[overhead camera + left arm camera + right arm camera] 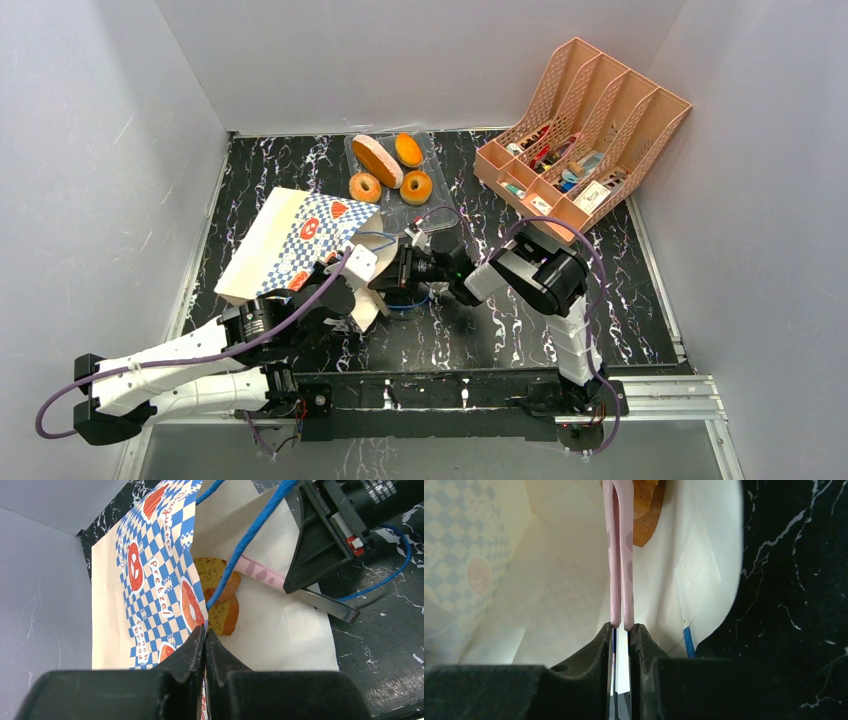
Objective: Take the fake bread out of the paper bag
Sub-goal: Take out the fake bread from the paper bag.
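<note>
The paper bag [290, 240] lies on its side, mouth toward the arms. My left gripper [352, 285] is shut on the bag's checkered rim [192, 605] and holds the mouth open; its fingertips [205, 632] meet on the paper. Two orange toast-like pieces of fake bread [222, 612] lie inside the bag. My right gripper [405, 265] is shut on pink-tipped tongs [620, 555] that reach into the bag. The tong tips touch the bread [646, 510]; I cannot tell whether they pinch it. More fake bread sits outside: an oval loaf [377, 160], a bun [408, 150] and two donuts [365, 187].
The outside bread lies on a clear plastic tray [428, 205] behind the bag. A pink lattice organizer [580, 130] stands at the back right. A blue cord handle [250, 535] crosses the bag's mouth. Grey walls close in the left, back and right.
</note>
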Motion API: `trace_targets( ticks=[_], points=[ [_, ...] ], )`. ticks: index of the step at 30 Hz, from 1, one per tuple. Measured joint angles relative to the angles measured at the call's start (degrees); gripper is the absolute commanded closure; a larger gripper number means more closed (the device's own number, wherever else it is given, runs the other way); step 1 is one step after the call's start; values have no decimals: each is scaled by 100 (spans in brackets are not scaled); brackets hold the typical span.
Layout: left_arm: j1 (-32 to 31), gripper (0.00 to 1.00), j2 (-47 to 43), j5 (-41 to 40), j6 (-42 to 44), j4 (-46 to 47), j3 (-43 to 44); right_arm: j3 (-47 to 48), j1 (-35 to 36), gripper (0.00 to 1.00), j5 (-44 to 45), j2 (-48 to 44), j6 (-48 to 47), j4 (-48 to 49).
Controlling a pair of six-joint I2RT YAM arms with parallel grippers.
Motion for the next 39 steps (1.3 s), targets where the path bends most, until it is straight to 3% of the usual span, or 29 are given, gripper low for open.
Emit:
trace_targets(
  ticks=[19,31,39],
  points=[
    [160,100,-9,-538,-48,-103,0,-376,-111,100,13,-798,-61,-2],
    [876,100,66,-990,-221,-109,0,-221,-118,100,173,-1154,-522,-756],
    [1375,100,575,-1075,-396,-151,98,144,-120,100,350,-1322,-883,-1364]
  ],
)
